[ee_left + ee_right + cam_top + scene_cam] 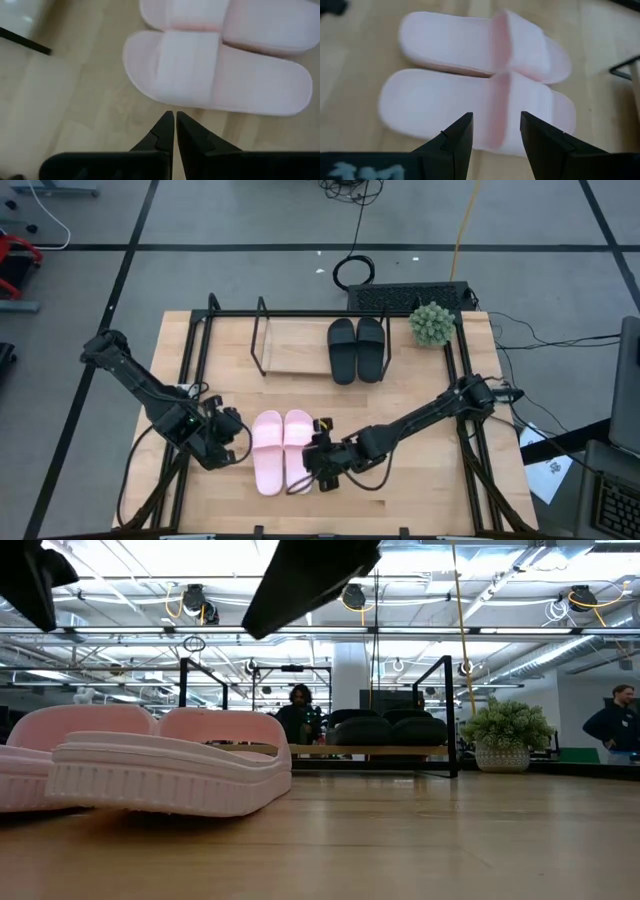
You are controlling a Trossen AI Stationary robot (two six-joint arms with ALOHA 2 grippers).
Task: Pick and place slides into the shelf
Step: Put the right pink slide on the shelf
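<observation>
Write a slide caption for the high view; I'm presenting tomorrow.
Both grippers, left and right, flank the pink slides while the black slides sit on the shelf.

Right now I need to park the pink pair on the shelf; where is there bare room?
The shelf board is bare left of the black slides. The plant crowds its right end. Both grippers, left and right, flank the pink slides.
</observation>
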